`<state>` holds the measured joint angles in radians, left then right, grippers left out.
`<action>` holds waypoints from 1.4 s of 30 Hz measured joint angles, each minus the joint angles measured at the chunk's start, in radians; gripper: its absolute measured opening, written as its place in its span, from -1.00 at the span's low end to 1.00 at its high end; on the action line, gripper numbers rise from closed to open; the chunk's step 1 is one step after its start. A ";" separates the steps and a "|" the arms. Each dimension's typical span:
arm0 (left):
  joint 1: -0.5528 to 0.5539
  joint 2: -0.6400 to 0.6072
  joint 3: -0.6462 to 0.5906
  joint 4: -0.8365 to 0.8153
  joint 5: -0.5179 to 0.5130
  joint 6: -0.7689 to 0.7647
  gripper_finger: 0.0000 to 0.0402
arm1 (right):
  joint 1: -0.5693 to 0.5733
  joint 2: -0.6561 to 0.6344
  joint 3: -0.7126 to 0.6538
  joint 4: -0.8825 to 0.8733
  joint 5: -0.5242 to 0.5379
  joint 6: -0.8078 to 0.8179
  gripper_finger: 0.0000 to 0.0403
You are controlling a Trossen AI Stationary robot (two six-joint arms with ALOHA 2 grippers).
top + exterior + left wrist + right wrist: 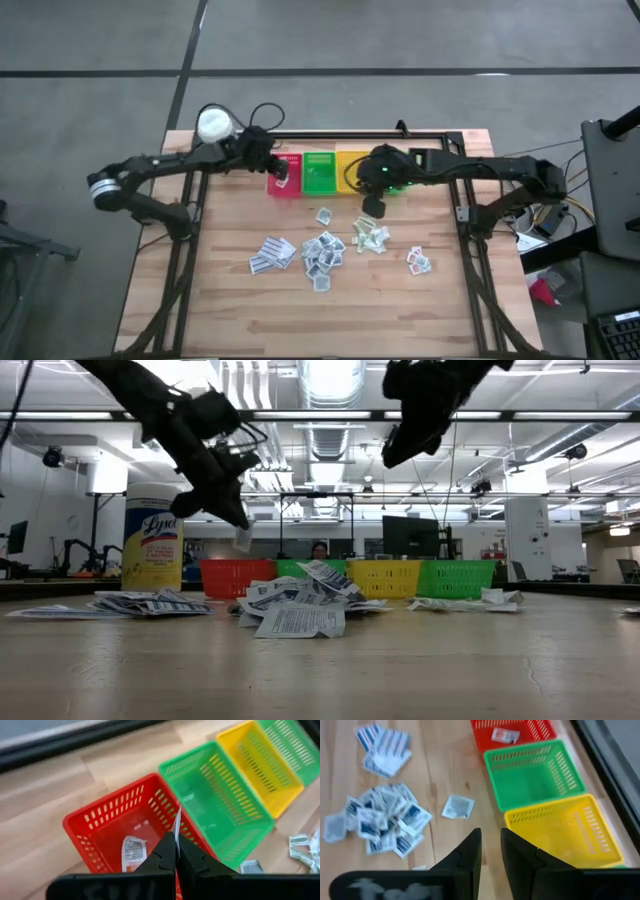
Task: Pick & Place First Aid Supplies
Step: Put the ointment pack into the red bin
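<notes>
Several white first aid sachets lie in loose heaps (325,250) at mid-table, with one single sachet (458,806) nearer the bins. My left gripper (176,837) hovers over the red bin (100,815), shut on one thin white sachet (177,820). Another sachet (132,852) lies flat on that bin's floor. My right gripper (490,840) hangs above the wood between the heaps and the yellow bin (560,832). It is open by a narrow gap, with nothing between the fingers. My left gripper pinches the sachet between its two fingertips by one edge (176,831). The fingers slant down toward the right. The sachet shows edge-on and sticks out past the fingertips; in the low view its free end (243,540) hangs below them, clear above the red bin.
Red, green (319,172) and yellow (350,168) bins stand in a row at the far edge, with a second green one (455,578) beyond. A white-capped yellow bottle (152,540) stands at the far left corner. The wood near the front edge is bare.
</notes>
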<state>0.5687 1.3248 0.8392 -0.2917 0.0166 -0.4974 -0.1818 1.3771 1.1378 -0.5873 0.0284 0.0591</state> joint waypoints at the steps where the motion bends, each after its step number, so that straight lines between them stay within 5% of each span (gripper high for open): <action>1: 0.010 0.024 0.012 -0.003 0.020 -0.001 -1.00 | 0.000 -0.026 -0.024 0.016 0.000 0.016 -0.67; 13: 0.052 0.263 0.157 -0.203 0.080 0.003 -1.00 | 0.000 -0.294 -0.255 0.166 0.000 0.125 -0.61; 20: 0.052 0.294 0.158 -0.197 0.104 -0.002 -1.00 | 0.000 -0.387 -0.311 0.182 0.000 0.155 -0.61; 35: 0.052 0.288 0.157 -0.187 0.097 0.005 -0.98 | 0.000 -0.406 -0.322 0.183 -0.001 0.152 -0.68; 42: 0.052 0.287 0.157 -0.179 0.095 0.025 -0.71 | 0.000 -0.406 -0.322 0.183 -0.001 0.152 -0.63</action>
<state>0.6205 1.6119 0.9958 -0.4708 0.1120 -0.4725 -0.1818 0.9707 0.8154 -0.4046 0.0277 0.2108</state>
